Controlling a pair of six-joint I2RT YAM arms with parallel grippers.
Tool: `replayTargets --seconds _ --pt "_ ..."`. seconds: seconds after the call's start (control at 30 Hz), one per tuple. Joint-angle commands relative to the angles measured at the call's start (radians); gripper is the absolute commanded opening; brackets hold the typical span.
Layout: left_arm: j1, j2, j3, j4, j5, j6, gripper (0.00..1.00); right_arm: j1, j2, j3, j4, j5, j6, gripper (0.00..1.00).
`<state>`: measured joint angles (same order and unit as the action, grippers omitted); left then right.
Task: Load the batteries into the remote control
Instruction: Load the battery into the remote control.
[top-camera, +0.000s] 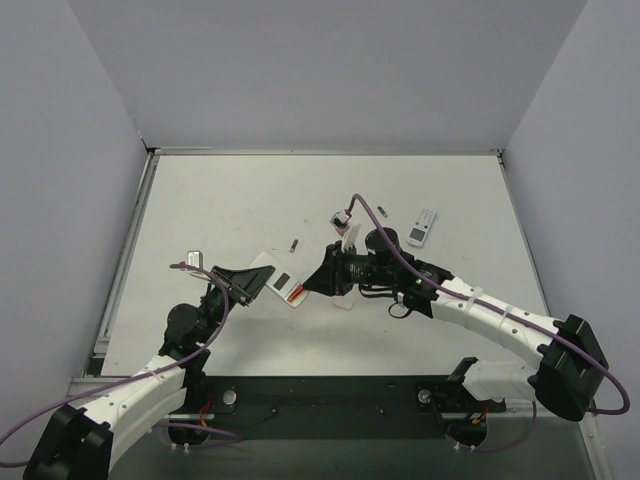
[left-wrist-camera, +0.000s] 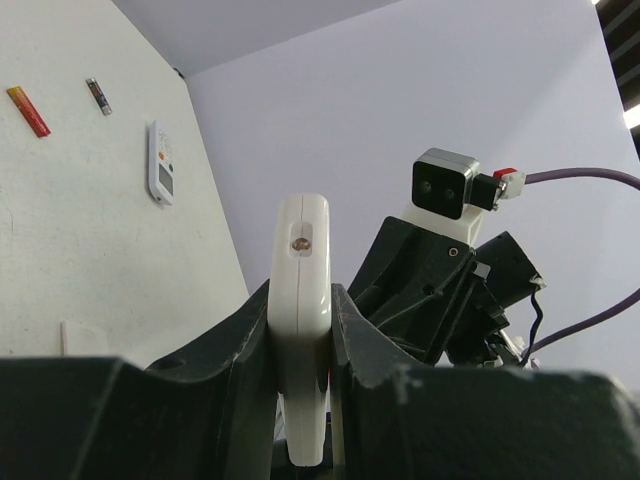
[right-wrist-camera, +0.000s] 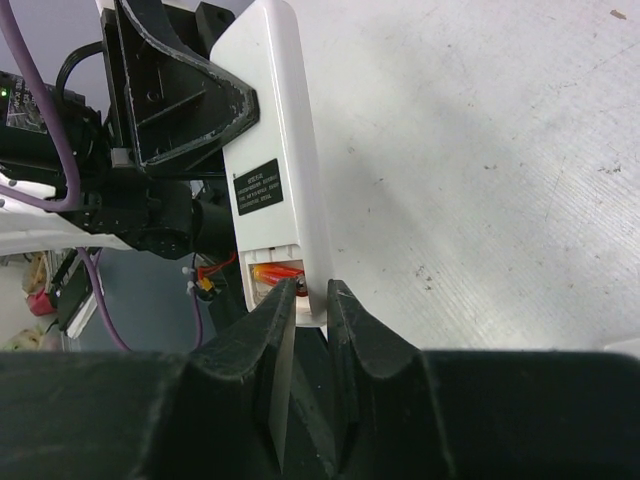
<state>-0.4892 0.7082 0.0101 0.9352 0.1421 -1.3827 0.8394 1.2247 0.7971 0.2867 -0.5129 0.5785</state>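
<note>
Remote control (left-wrist-camera: 300, 250): held off the table (right-wrist-camera: 500, 200), clamped edge-on in the left gripper (left-wrist-camera: 300, 300). The black ridged fingers (left-wrist-camera: 345, 330) press its two broad faces. We see a smooth, glossy white plastic shell with rounded corners and a small oval window in the end facing the left wrist camera.

From the right wrist, the remote's plain white back faces us. It carries a small black label (right-wrist-camera: 260, 187) at mid-length. Below the label the battery bay is open, a rectangular recess.

First battery (right-wrist-camera: 272, 275): a red-orange cylinder lying inside that bay.

Right gripper (right-wrist-camera: 312, 292): at the remote's bay end, with the matte, scuffed fingers drawn close and only a narrow dark slot between them. One tip sits at the bay's edge. We cannot tell whether they pinch anything.

Second battery (left-wrist-camera: 28, 110): red with a yellowish tip, lying flat on the table well apart from the remote. We cannot find it in the top view.

Dark cylinder (left-wrist-camera: 98, 96): near the second battery and equally far from the remote.

White-faced remote (top-camera: 422, 227): lying flat, well to the right of the held remote.

Small flat white plate (left-wrist-camera: 75, 335): on the table near the remote's bay end.

The table is pale, matte and finely speckled.
</note>
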Motion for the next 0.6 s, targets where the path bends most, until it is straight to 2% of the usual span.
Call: replayTargets --seconds 0.0,0.13,0.3,0.57 --pt "0.000 -0.013 -0.048 0.054 0.011 0.002 0.00 0.012 -0.022 0.065 -0.036 0.022 -0.048 0.14" --pt "-0.002 -0.023 -0.048 -0.004 0.002 0.020 0.00 0.035 -0.056 0.122 -0.174 0.121 -0.123 0.15" --pt "-0.002 -0.036 -0.053 -0.049 -0.013 0.022 0.00 0.136 -0.034 0.226 -0.383 0.305 -0.223 0.16" --pt "0.000 -0.036 -0.044 -0.050 -0.004 0.013 0.00 0.194 0.036 0.318 -0.492 0.396 -0.230 0.16"
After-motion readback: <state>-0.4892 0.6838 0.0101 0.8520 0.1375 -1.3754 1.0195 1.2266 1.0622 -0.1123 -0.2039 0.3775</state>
